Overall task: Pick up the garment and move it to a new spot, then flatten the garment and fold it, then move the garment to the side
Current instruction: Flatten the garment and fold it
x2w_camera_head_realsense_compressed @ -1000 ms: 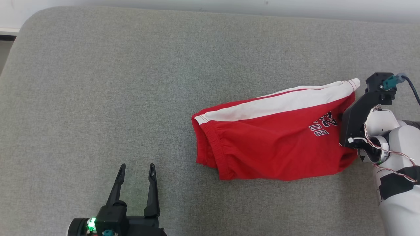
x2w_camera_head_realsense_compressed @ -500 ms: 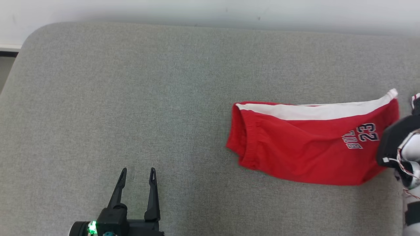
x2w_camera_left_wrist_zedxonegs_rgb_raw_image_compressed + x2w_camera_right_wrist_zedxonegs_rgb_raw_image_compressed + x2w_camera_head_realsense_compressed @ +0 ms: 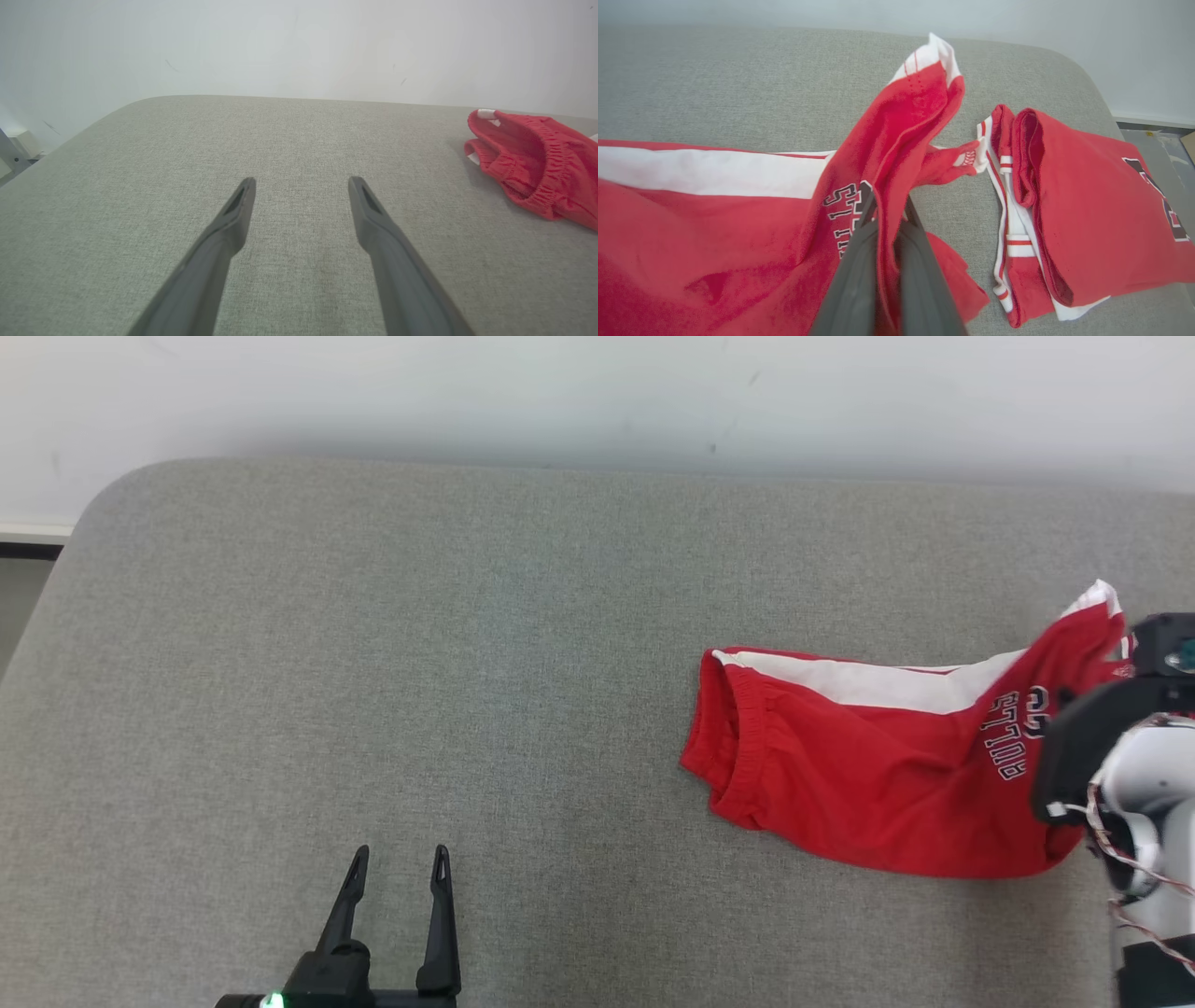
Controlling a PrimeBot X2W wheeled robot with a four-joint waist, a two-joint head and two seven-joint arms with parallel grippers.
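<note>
Pointing up the head view from its bottom edge, the left gripper (image 3: pixel 400 854) has its two dark fingers spread wide, and nothing lies between them. In the left wrist view the same fingers stand apart above the bare weave of the grey padded surface (image 3: pixel 373 644).

Farther out and off to the robot's right, well apart from that gripper, the red shorts (image 3: pixel 868 784) lie on the surface. They have a broad white side stripe and dark lettering outlined in white. The gathered elastic waistband faces left, and the left wrist view looks partly into its opening. Most of the cloth lies flat with a few soft creases, but the right end is lifted off the surface and rises to a white-hemmed corner.

The right gripper (image 3: pixel 888 207) is pinching that raised end. In the right wrist view its fingers are pressed together on a fold of red cloth just beside the lettering, and the fabric drapes away on both sides of them. In the head view the fingertips are hidden behind the gripper's black housing and the pale forearm (image 3: pixel 1144 775) at the right edge.

Beyond the pinched fold, the right wrist view shows a folded garment (image 3: pixel 1087 210). It is also red, with white trim and thin red stripes, and it lies near the rounded corner of the surface. A red tip of the shorts reaches towards its white edging, but whether the two touch cannot be told.

Behind everything stands a plain white wall (image 3: pixel 560 392).
</note>
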